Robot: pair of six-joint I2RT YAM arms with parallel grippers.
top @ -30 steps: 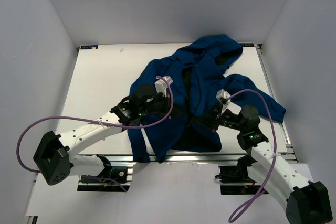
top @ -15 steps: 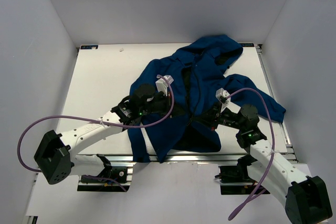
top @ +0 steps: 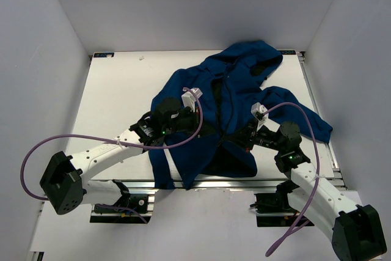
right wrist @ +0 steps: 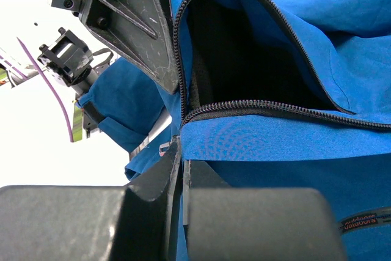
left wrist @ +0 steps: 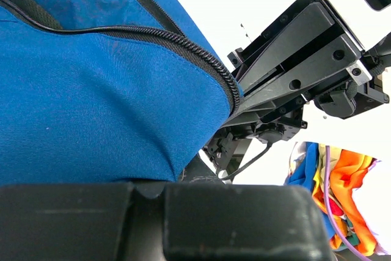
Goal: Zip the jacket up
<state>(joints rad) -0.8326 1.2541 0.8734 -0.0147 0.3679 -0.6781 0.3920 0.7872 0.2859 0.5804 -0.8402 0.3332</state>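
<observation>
The dark blue jacket lies crumpled on the white table, hood at the far right, front open. My left gripper and right gripper meet at its lower front opening. In the left wrist view, blue fabric with black zipper teeth runs down into my left gripper, shut on it; the right gripper is just beyond. In the right wrist view my right gripper is shut on the jacket edge beside the zipper, which gapes open.
White walls enclose the table on three sides. A metal rail runs along the near edge, where the jacket's hem hangs over. Purple cables loop off both arms. A sleeve reaches toward the right edge. Colourful cloth shows past the table.
The right arm has shifted slightly toward the jacket's opening. The left arm and the jacket look unchanged.
</observation>
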